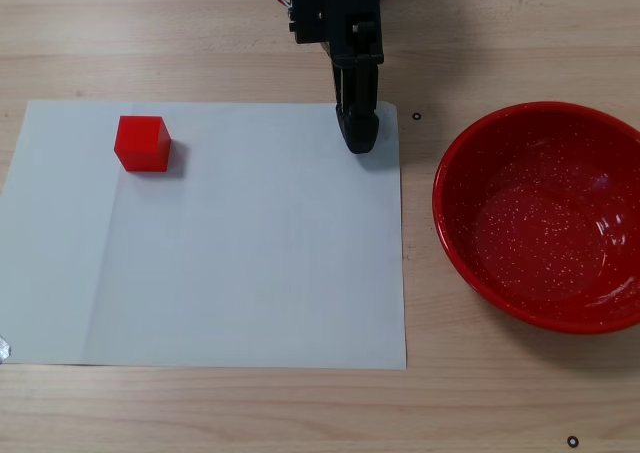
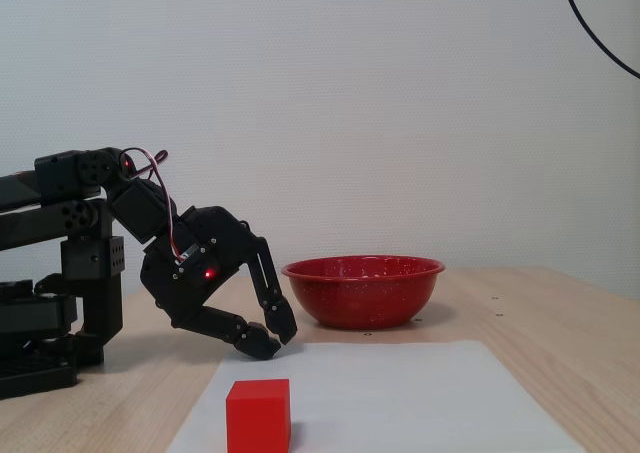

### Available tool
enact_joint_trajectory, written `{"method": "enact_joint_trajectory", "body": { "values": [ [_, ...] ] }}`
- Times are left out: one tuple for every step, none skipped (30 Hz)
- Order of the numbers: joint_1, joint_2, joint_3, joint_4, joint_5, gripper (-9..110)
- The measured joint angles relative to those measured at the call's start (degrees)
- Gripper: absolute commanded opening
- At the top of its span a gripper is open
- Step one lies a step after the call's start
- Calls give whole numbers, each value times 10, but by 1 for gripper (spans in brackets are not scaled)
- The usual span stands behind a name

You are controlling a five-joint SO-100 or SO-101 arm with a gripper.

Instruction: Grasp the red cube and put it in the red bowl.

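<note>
The red cube (image 1: 142,143) sits on the white paper sheet (image 1: 250,273) near its upper left corner in a fixed view from above, and low in the foreground (image 2: 258,414) in a fixed side view. The red bowl (image 1: 462,153) rests on the wooden table to the right of the sheet; its white-speckled inside holds nothing. In the side view the red bowl (image 2: 365,298) stands behind the paper. My black gripper (image 1: 360,138) hangs over the sheet's upper right corner, shut and holding nothing. The gripper (image 2: 275,341) hovers just above the surface, well apart from both cube and bowl.
The arm's base and links (image 2: 60,273) fill the left of the side view. A black cable (image 2: 600,33) curves across the upper right of the wall. Bare wood (image 1: 300,413) surrounds the sheet.
</note>
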Motion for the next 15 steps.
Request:
{"method": "enact_joint_trajectory", "body": {
  "values": [
    [0,0,0,0,1,0],
    [0,0,0,0,5,0],
    [0,0,0,0,9,0],
    [0,0,0,0,9,0],
    [0,0,0,0,9,0],
    [0,0,0,0,9,0],
    [0,0,0,0,9,0],
    [0,0,0,0,9,0],
    [0,0,0,0,9,0],
    [0,0,0,0,9,0],
    [0,0,0,0,9,0],
    [0,0,0,0,9,0],
    [0,0,0,0,9,0],
    [0,0,0,0,9,0],
    [0,0,0,0,9,0]
  ]
}}
